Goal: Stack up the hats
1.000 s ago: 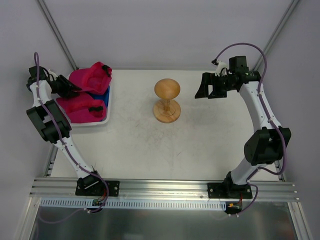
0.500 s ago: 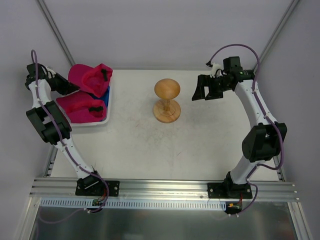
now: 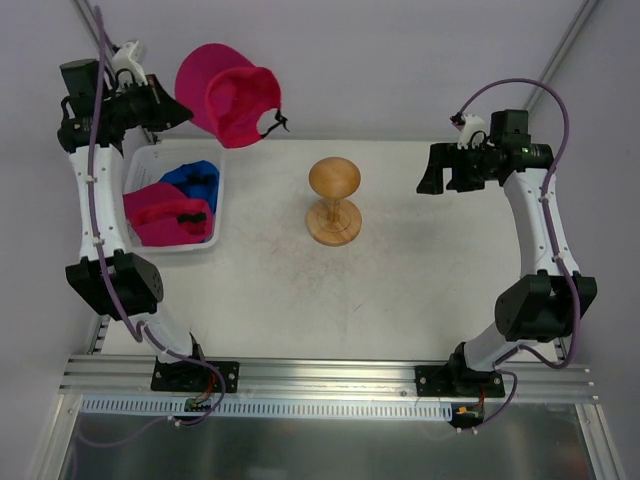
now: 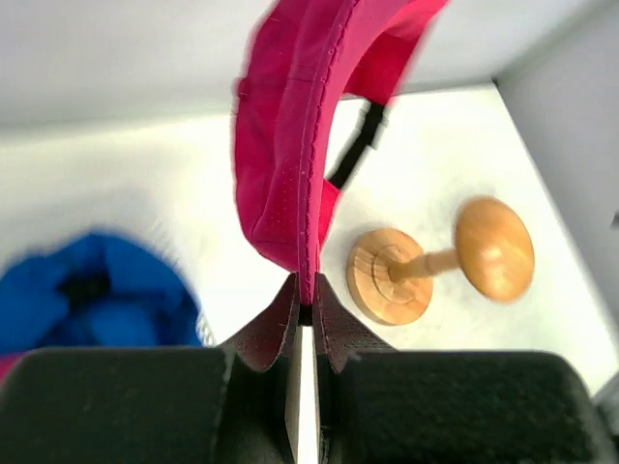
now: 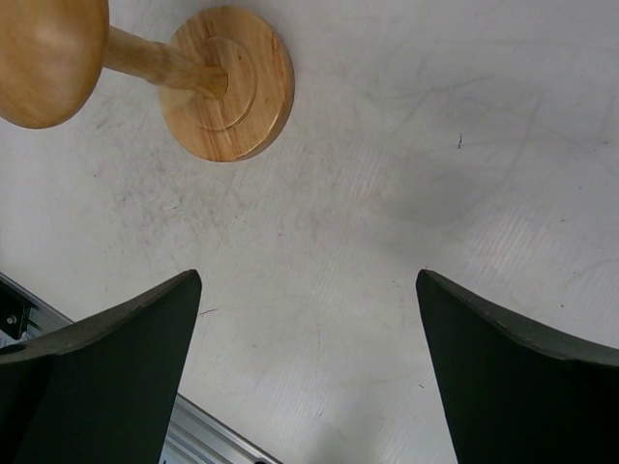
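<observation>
Magenta fabric hangs in the air at the far left: one magenta cap (image 3: 232, 100) is out of the white basket (image 3: 216, 222) and above it, touching nothing else. The left gripper (image 4: 305, 302) is closed on this cap. Its two fingertips pinch a thin edge of the cloth, and the rest of the cap hangs free beyond them, toward the middle of the table (image 3: 400, 290).

As I judge it, the task is only at its beginning. No hat is stacked anywhere yet. The wooden stand (image 3: 334, 180) in the middle, which seems to be the place for the stack, is bare. A blue cap (image 3: 195, 180) and a second magenta cap (image 3: 160, 215) lie in the basket, touching each other; I cannot tell if more are under them.

The held cap is well apart from the stand, to its left. The right gripper (image 5: 309, 358) hovers on the other side of the stand with its fingers spread wide and nothing between them.
</observation>
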